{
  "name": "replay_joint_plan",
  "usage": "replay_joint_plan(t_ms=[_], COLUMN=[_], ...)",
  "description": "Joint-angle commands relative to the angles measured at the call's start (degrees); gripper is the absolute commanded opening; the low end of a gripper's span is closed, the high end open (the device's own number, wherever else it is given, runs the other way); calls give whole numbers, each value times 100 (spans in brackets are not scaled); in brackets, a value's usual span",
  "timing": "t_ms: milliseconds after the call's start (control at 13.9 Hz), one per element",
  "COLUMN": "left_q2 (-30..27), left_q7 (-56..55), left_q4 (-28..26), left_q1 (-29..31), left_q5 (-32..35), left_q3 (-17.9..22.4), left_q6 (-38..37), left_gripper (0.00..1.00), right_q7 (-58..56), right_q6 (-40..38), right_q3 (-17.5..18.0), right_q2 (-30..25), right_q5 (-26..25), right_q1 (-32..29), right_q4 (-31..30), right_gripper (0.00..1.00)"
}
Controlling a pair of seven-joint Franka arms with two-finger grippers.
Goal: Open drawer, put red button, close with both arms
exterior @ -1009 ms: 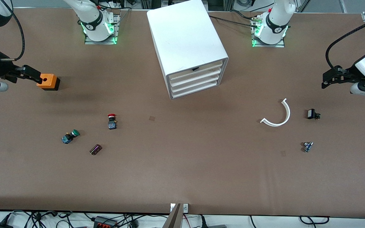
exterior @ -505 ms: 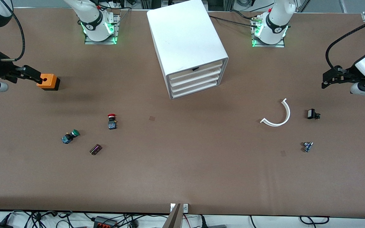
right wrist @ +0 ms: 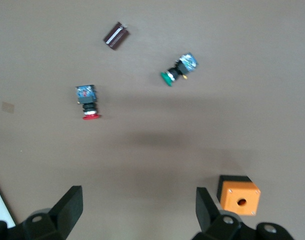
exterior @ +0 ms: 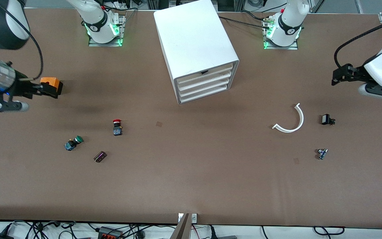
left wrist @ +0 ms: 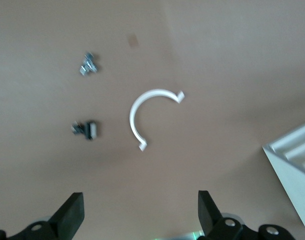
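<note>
At the table's two ends, the right gripper [exterior: 46, 89] over the orange box [exterior: 52, 81] and the left gripper [exterior: 338, 74] are held with fingers wide and empty, since the drawer [exterior: 206, 79] is shut in the cabinet [exterior: 196, 43] and the red button [exterior: 117, 127] lies untouched on the table [exterior: 191, 172].

No legible text, brand or number is found anywhere. A small black mark is noted on the cabinet's [exterior: 197, 43] highest front; it cannot be read.
</note>
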Motion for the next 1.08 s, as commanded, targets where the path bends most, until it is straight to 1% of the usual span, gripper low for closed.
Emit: replay_joint_plan(t_ms=[0,144,216,360,432,505,577,649,721,865,937,1009], left_q2=[169,336,441,643,845,1134,1354,1496,1523,1619,1751,1891], left_q7=[114,132,140,140,149,149,149,158,193,622,746,947], left_q4=[165,139,69,42,42,42,-10,-150,-343,-835,-968,-1013], left_q1=[-17,-26,-17,-8,18,105,193,229,229,159,133,124], left_q5=[-315,-622,-754,-834,-1122,-1803,-2193,-2406,-2660,-3406,-3758,-4031], left_q3=[-276,-487,-653,-970,-1015,-1015,-1015,-1015,-1024,-1024,-1050,-1146], left_q6=[-845,-1155,-1199,-1209,-1139,-1095,-1033,-841,-457,343,713,899], left_gripper=[100,100,100,100,100,100,100,100,100,100,100,100], right_q7=[-32,-84,-84,-66,-66,-14,-14,-5,4,-5,4,4], right_q6=[-118,-83,-83,-22,22,136,241,408,566,847,1049,1181], right_q3=[8,-9,8,0,-1,-1,8,8,8,17,17,8], right_q2=[566,646,812,1085,1190,1304,1419,1559,1743,2139,2280,2429], right_q5=[23,75,66,23,22,66,66,66,75,84,75,49], right_q1=[251,252,287,602,630,665,674,787,849,955,1068,1174], right_q4=[469,470,478,505,513,505,505,505,505,514,505,513], right_gripper=[100,100,100,100,100,100,100,100,100,100,100,100])
